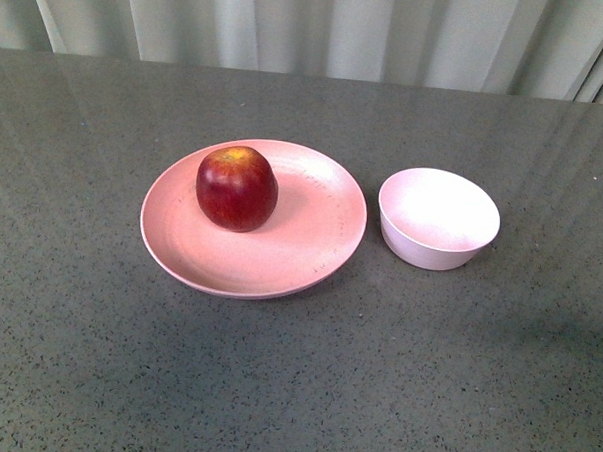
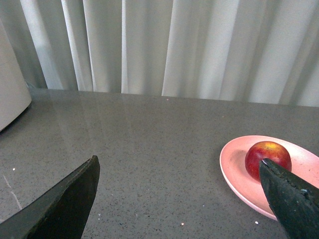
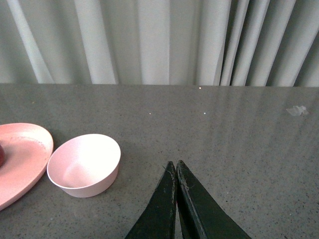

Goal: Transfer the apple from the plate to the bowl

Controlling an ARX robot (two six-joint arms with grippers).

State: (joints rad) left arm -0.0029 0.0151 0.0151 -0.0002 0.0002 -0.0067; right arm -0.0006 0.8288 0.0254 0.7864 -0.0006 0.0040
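Note:
The dark-red apple (image 1: 236, 188) sits on the wide pink plate (image 1: 311, 241), left of its middle. The small pale pink bowl (image 1: 438, 218) stands empty just right of the plate. Neither arm shows in the front view. In the left wrist view my left gripper (image 2: 179, 164) is open and empty over bare table, with the apple (image 2: 266, 155) and the plate (image 2: 237, 172) beyond one fingertip. In the right wrist view my right gripper (image 3: 174, 163) is shut and empty, with the bowl (image 3: 84, 164) and the plate's edge (image 3: 25, 154) off to one side.
The grey speckled table (image 1: 294, 386) runs back to pale curtains (image 1: 310, 26). A white rounded object (image 2: 10, 89) stands at the edge of the left wrist view. A small crumpled clear scrap (image 3: 297, 110) lies on the table in the right wrist view.

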